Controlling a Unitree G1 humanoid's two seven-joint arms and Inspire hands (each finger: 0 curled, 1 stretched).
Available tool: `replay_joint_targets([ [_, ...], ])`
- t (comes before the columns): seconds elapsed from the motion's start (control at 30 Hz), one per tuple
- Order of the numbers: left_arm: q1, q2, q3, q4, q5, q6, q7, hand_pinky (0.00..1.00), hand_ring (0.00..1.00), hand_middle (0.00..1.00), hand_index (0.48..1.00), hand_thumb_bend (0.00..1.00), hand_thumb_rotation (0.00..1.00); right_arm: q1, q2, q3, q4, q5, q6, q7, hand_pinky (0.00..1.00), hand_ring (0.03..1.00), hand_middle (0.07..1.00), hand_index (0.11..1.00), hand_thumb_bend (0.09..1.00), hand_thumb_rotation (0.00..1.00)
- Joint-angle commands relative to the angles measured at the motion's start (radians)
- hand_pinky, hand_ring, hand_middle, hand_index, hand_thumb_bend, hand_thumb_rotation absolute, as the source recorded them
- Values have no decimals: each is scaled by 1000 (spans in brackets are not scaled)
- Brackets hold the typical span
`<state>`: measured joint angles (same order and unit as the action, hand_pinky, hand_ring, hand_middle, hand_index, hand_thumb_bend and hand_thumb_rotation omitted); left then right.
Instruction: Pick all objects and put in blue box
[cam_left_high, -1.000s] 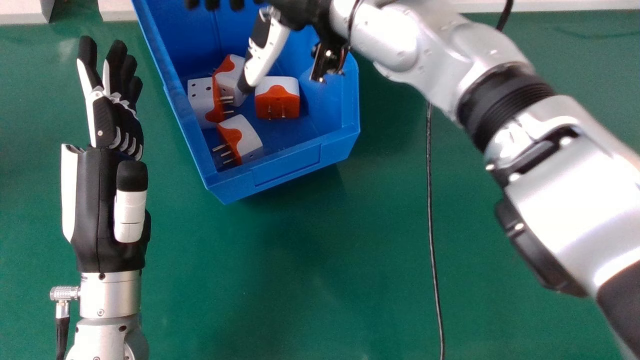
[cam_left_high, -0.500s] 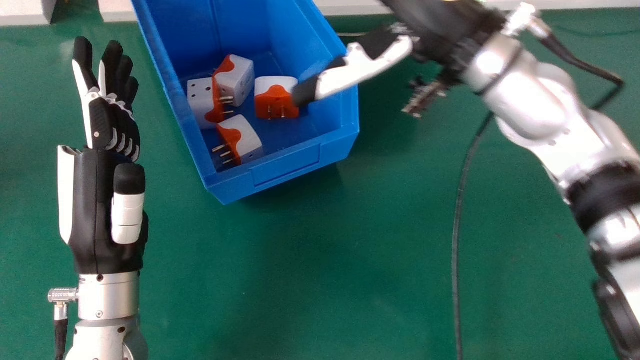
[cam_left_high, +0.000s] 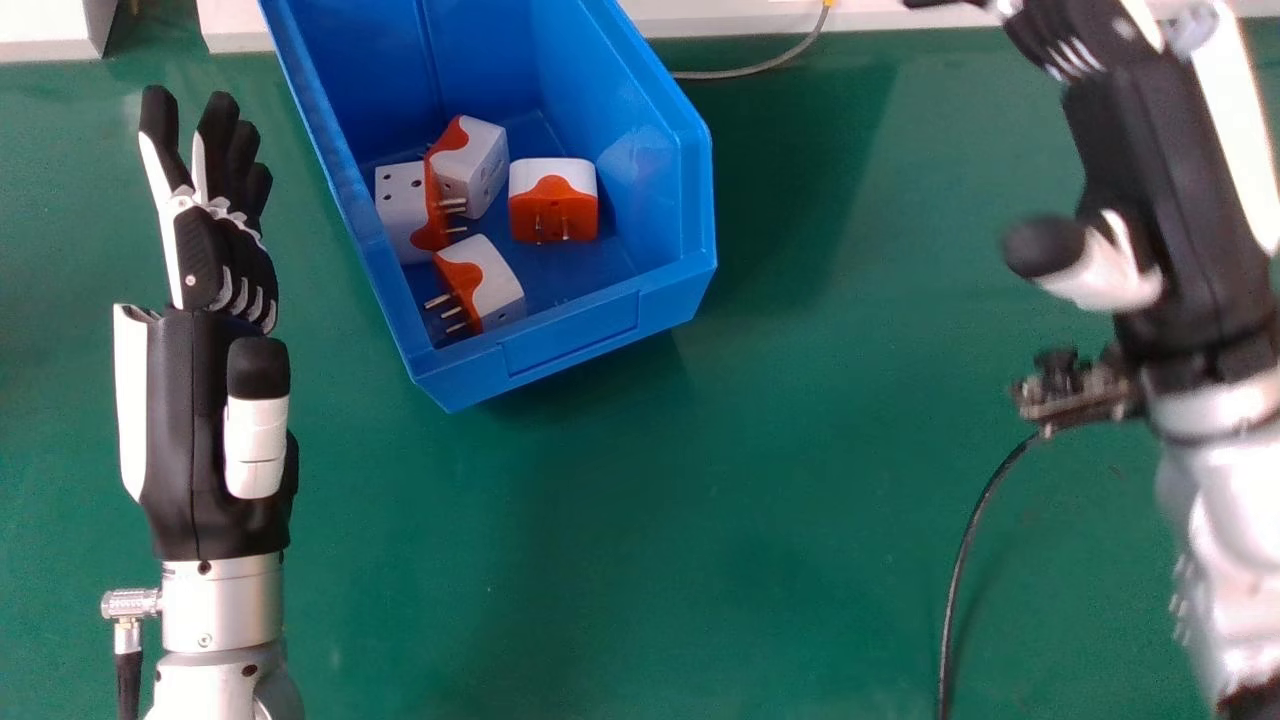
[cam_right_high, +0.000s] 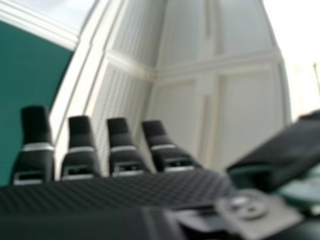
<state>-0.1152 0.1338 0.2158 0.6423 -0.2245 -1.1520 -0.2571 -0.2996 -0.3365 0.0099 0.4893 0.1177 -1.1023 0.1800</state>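
Packing looks finished: four white-and-orange, block-shaped plug adapters (cam_left_high: 553, 215) lie inside the open blue plastic box (cam_left_high: 570, 335). The black-and-white right hand (cam_left_high: 1150, 180), fingers (cam_right_high: 80, 160) apart, and matching left hand (cam_left_high: 190, 420), fingers straight, hold nothing.

silver forearms, black-and-white hands (cam_left_high: 195, 430), screw heads, and a black cable (cam_left_high: 127, 680).

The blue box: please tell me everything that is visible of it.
The blue box looks like smooth plastic, open-topped, with a rectangular panel on its near wall. It stands upright on the green table, angled, its far end cut off by the head view's edge. Four plug adapters lie inside. The left hand and right hand are apart from it.
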Motion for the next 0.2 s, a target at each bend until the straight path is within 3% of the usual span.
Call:
replay_joint_targets([
  [0.0,11,2,-1,-25,6,-23,2,1000,1000,1000,1000,972,960,64,35,-21,-5,54,-36,3,738,881,914,916,633,934],
  [0.17,19,2,-3,-37,10,-21,2,1000,1000,1000,1000,965,961,152,100,-21,34,124,-60,47,824,932,950,965,496,966],
])
